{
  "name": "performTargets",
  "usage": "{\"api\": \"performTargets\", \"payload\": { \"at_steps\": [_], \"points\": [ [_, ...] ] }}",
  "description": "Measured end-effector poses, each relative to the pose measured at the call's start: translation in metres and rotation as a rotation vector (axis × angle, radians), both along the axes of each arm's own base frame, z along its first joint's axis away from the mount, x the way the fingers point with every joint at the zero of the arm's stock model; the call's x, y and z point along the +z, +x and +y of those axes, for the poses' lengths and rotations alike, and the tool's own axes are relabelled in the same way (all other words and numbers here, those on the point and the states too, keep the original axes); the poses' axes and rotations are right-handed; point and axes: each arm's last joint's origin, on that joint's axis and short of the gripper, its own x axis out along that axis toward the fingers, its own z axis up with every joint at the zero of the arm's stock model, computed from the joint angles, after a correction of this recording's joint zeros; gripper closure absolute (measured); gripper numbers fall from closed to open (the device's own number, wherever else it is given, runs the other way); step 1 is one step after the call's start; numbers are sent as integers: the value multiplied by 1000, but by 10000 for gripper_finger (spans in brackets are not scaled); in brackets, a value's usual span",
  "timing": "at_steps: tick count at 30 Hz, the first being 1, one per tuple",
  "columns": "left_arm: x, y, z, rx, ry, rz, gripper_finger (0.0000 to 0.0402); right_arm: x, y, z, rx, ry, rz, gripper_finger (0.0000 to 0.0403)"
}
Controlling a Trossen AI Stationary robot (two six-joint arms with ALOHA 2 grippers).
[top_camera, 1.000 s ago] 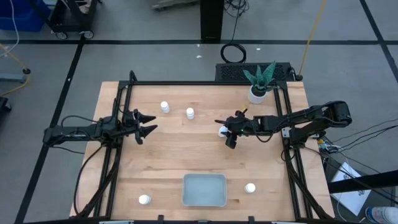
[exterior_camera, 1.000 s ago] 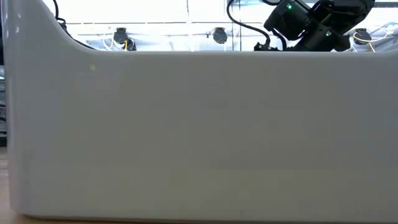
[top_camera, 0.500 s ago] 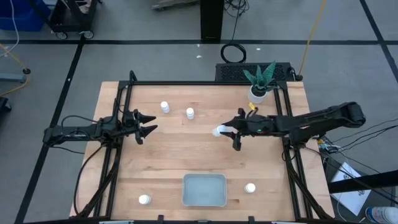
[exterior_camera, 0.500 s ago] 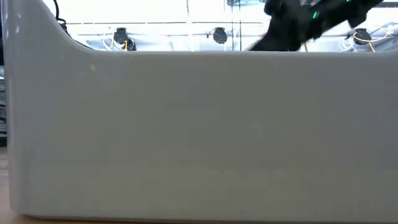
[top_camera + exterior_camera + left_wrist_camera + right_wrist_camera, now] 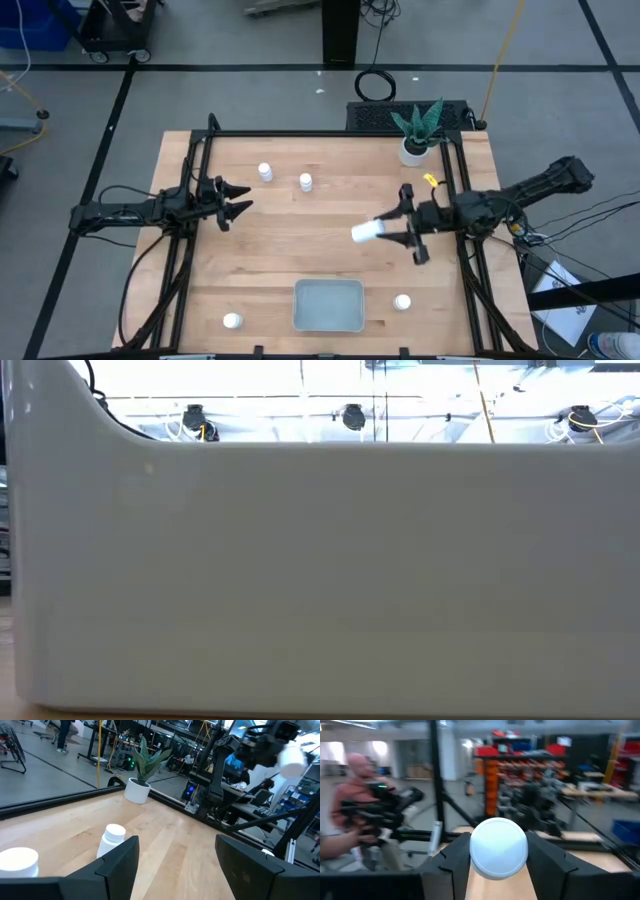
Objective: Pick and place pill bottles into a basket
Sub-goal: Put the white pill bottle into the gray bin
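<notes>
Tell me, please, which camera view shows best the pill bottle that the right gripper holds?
The high view: it shows the held bottle in the right gripper, above the table beyond the tray. The right wrist view shows only its round end. The left wrist view catches it far off. The low view misses it.

The wooden table (image 5: 270,250) carried 4 pill bottles: 2 (image 5: 265,172) (image 5: 306,182) near its far edge, 2 (image 5: 232,321) (image 5: 402,301) flanking the basket (image 5: 328,305), plus a plant pot (image 5: 413,150).
</notes>
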Motion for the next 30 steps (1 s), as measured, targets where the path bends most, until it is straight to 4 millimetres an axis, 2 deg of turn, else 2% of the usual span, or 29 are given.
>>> {"api": "performTargets", "payload": {
  "at_steps": [5, 9, 14, 17, 20, 25, 30],
  "points": [
    [0, 0, 0, 0, -10, -5, 133, 2, -1, 28, 119, -33, -84, 250],
    [0, 0, 0, 0, -12, -5, 133, -4, 4, 47, 176, -46, -105, 251],
    [0, 0, 0, 0, -9, -5, 133, -17, 21, 59, 132, -29, -77, 251],
    [0, 0, 0, 0, -8, -5, 133, -15, 36, 63, 118, -29, -46, 250],
    [0, 0, 0, 0, -8, -5, 133, -10, 51, 70, 113, -58, 15, 252],
    [0, 0, 0, 0, -8, -4, 133, -14, 77, 86, 116, -83, 172, 252],
    [-1, 0, 0, 0, -9, 6, 133, -19, 100, 97, -9, -89, 393, 251]
  ]
}}
